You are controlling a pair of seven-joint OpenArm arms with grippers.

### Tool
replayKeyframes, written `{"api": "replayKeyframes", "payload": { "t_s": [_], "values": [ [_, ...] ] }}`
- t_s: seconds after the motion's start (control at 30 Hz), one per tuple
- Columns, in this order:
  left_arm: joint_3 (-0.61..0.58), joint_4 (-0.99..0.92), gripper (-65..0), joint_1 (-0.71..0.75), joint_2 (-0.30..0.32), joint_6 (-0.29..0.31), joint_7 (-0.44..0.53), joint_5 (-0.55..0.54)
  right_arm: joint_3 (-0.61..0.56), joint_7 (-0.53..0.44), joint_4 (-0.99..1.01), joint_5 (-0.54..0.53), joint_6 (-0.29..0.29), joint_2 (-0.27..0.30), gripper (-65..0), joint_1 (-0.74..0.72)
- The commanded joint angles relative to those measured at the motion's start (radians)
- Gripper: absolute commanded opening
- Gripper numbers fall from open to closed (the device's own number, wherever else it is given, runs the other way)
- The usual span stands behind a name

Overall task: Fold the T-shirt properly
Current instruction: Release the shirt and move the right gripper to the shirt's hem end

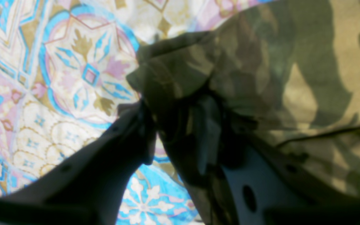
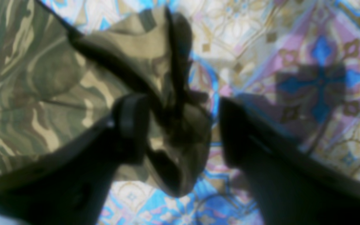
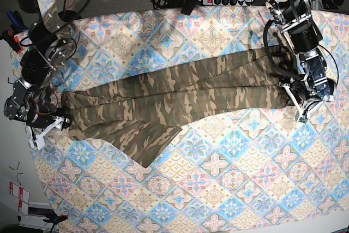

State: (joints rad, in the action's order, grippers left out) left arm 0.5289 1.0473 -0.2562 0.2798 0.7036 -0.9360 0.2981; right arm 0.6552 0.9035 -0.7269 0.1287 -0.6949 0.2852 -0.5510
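Where the patterned tablecloth (image 3: 229, 162) covers the table, one camouflage T-shirt (image 3: 180, 99) lies stretched in a long band across the middle of the base view, reaching from one arm to the other. A single flap of it hangs down toward the near side, left of centre. Two arms work it, one at each end.

The left gripper (image 1: 180, 137) sits at the shirt's end on the right of the base view. In its wrist view the two dark fingers stand a little apart, and a bunched fold of cloth runs down between them, draped over the right-hand finger (image 1: 255, 187). Whether the fingers press the fold or only flank it, I cannot tell.

The right gripper (image 2: 183, 131) sits at the other end, on the left of the base view. Its two fingers are spread wide. A crumpled corner of the shirt lies in the gap, against the left-hand finger (image 2: 130, 125) and clear of the right-hand one, with cloth pattern showing between. That wrist view is blurred, so whether the corner hangs or rests on the tablecloth cannot be told.
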Motion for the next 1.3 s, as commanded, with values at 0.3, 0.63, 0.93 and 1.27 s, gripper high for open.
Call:
{"api": "replayKeyframes", "payload": {
  "t_s": [0.3,0.63,0.93,1.27],
  "values": [
    [0.175,0.021,-33.3,-0.025,0.009,-0.005,0.027,-0.006,-0.005,-0.010,-0.138,-0.011,-0.003,0.015,-22.9,-0.030],
    [0.184,0.215,-28.2,0.041,-0.037,-0.005,0.028,-0.006,-0.073,-0.008,-0.201,-0.011,-0.003,0.012,-22.9,-0.028],
    [0.184,0.663,-27.9,0.176,-0.126,-0.005,0.035,-0.070,-0.355,-0.008,-0.376,-0.013,-0.003,-0.034,-22.9,-0.019],
    [0.182,0.749,-27.9,0.242,-0.162,-0.005,0.028,-0.069,-0.636,-0.106,-0.193,-0.011,-0.003,-0.070,-22.9,-0.120]
  ]
}}
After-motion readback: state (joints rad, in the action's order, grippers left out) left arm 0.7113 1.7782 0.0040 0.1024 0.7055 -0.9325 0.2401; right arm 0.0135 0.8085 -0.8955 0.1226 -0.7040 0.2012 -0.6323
